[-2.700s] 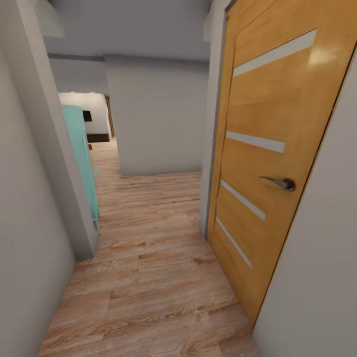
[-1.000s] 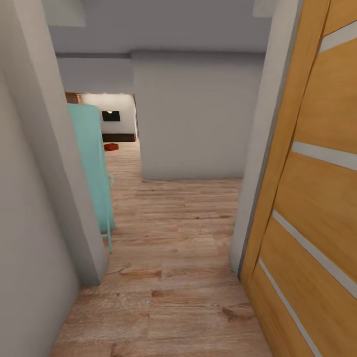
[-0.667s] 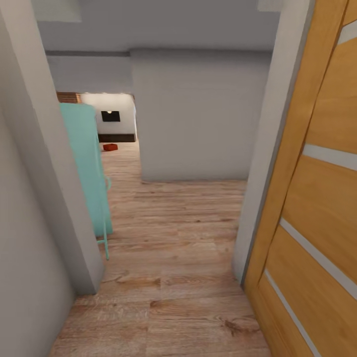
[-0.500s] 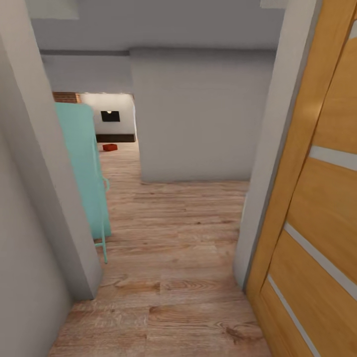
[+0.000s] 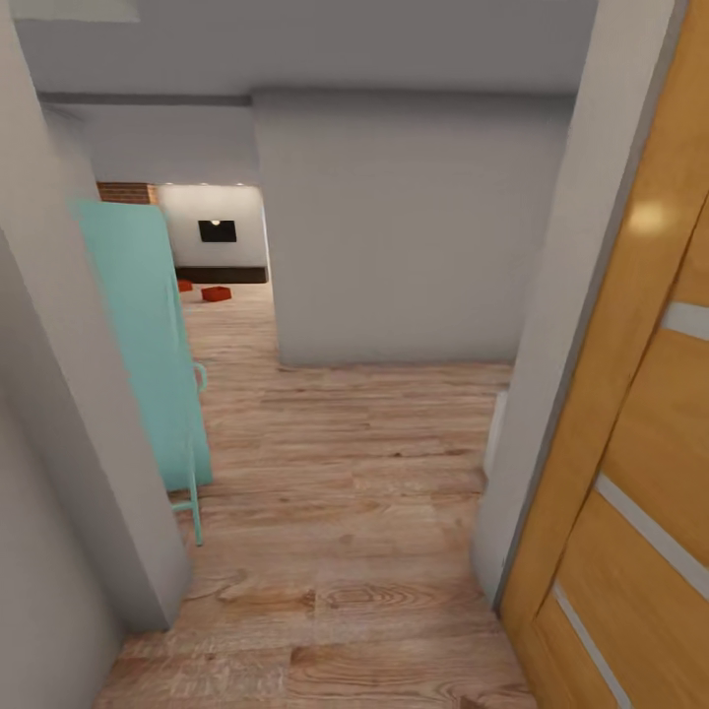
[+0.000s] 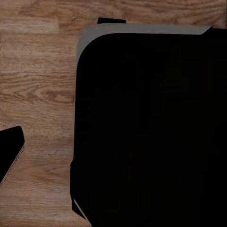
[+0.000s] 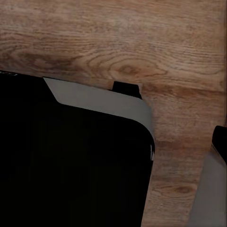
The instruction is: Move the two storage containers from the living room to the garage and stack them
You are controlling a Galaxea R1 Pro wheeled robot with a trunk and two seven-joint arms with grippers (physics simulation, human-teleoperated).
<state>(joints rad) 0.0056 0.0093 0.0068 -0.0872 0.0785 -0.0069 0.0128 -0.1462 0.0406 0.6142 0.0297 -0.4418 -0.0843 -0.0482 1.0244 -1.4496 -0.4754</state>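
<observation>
Far down the hallway, through an opening into the living room (image 5: 212,212), two small orange-red storage containers (image 5: 216,293) (image 5: 184,286) sit on the light wood-plank flooring, the nearer one to the right. Behind them are a long dark low cabinet (image 5: 223,275), a black wall screen (image 5: 218,231) and a strip of red brick (image 5: 126,192). Both wrist views look down at the wood planks past a black, grey-edged part of my own body (image 6: 151,127) (image 7: 71,161).
A grey wall corner (image 5: 89,443) stands close on the left, with a turquoise upright ironing board (image 5: 148,345) just past it. An orange wooden door (image 5: 640,473) and its grey frame (image 5: 561,345) crowd the right. A grey wall block (image 5: 394,236) faces me; the passage runs to its left.
The whole head view has shifted as I rolled forward down the hallway. The orange door has slid off to the right, and a second container has come into sight beside the first.
</observation>
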